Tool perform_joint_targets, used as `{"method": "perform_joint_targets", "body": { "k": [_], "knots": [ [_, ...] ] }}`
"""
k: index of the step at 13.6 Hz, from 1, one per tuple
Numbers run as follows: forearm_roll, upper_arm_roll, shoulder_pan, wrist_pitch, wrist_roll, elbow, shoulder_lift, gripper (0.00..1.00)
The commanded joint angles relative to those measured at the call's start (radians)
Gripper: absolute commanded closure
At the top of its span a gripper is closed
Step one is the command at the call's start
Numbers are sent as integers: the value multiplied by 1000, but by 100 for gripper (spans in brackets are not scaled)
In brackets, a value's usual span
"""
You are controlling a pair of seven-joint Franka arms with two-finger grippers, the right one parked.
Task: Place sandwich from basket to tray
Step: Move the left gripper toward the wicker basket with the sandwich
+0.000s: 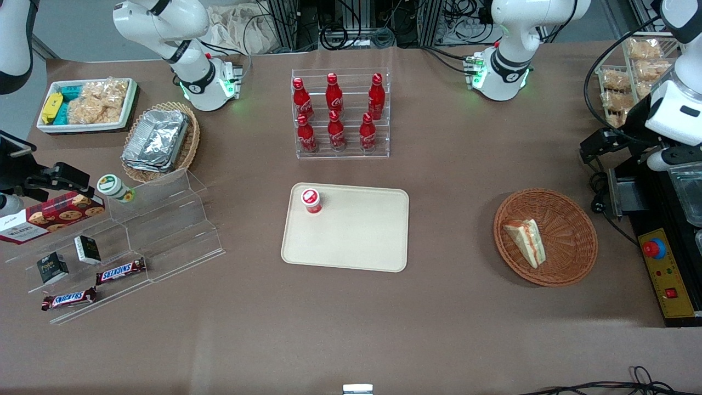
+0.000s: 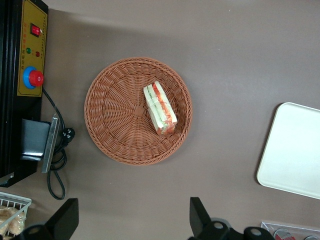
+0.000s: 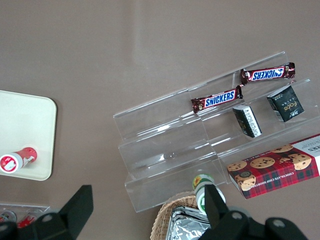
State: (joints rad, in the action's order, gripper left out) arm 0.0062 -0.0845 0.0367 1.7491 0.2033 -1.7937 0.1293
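Front camera looked down from high over the whole table, left wrist camera faced straight down, well above the round reddish-brown wicker basket (image 2: 138, 111), both sharing the flat cream rectangular tray (image 1: 351, 241), gripper (image 2: 134, 220) wide apart above bare table.

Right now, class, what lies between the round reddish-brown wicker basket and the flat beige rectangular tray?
Nothing: the front view shows only bare brown table between basket and tray. The open gripper is above the table beside the basket.

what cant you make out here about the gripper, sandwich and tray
- Gripper: only its open finger ends show in the left wrist view; in the front view it shows below the arm's white body.
- Sandwich: its underside, resting in the basket.
- Tray: cut off by the wrist view's edge.
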Motion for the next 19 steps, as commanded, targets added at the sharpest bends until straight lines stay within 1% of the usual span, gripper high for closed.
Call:
{"method": "perform_joint_targets", "body": {
  "k": [1,5,6,9,12,15,19],
  "knots": [
    [8,-3,11,-33,-9,21,2,0],
    [15,-3,11,-22,5,11,-19,0],
    [5,-3,15,-17,7,4,-25,0],
    [11,0,17,6,10,1,-88,0],
    [15,0,14,122,105,-44,-154,0],
    [15,-1,12,257,152,-108,-213,0],
    [17,-1,8,410,261,-131,-330,0]
  ]
}}
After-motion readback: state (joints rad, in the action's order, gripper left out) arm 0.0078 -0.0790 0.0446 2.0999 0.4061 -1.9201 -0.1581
